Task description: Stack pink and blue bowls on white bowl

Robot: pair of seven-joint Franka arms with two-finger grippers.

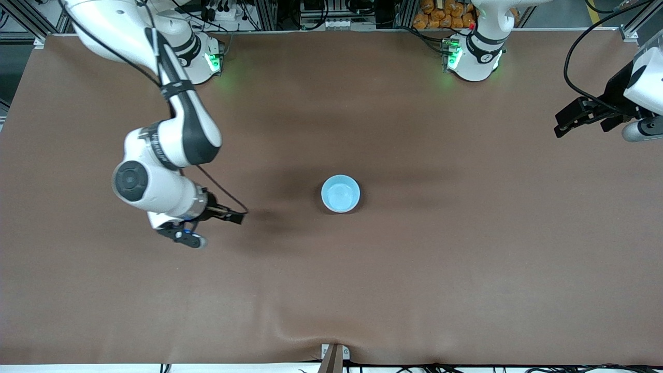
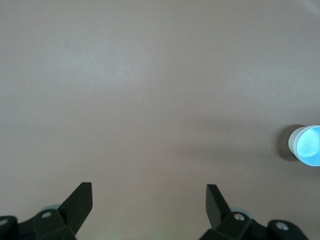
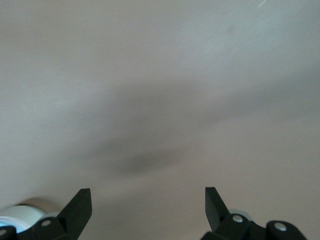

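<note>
Bowls are sitting as a single stack at the middle of the brown tabletop (image 1: 414, 290), with the blue bowl (image 1: 340, 193) showing on top and filling the view from above. In the left wrist view a white wall (image 2: 294, 142) is showing beneath the blue rim, so the white bowl is probably lying underneath; whether the pink bowl is nested between them I cannot tell, since nothing pink is showing anywhere. If the pink one is in fact missing from the stack, the task is sitting unfinished with no bowl in sight to fetch.

Working outward from the stack, the right claw (image 1: 228, 214) is hanging over bare tabletop toward the right arm's end, its fingers spread wide and holding nothing; its wrist camera is catching only a sliver of the white and blue stack (image 3: 17, 216) at the frame's edge. That arm is the nearer threat: a sweep back across the middle at a low height would be clipping the stack and sliding or toppling the glossy bowls, which are likely slipping easily on each other.

Farthest off, the left claw (image 1: 572, 120) is waiting high over the left arm's end of the tabletop, also spread wide and empty, well apart from the bowls and posing little risk.
</note>
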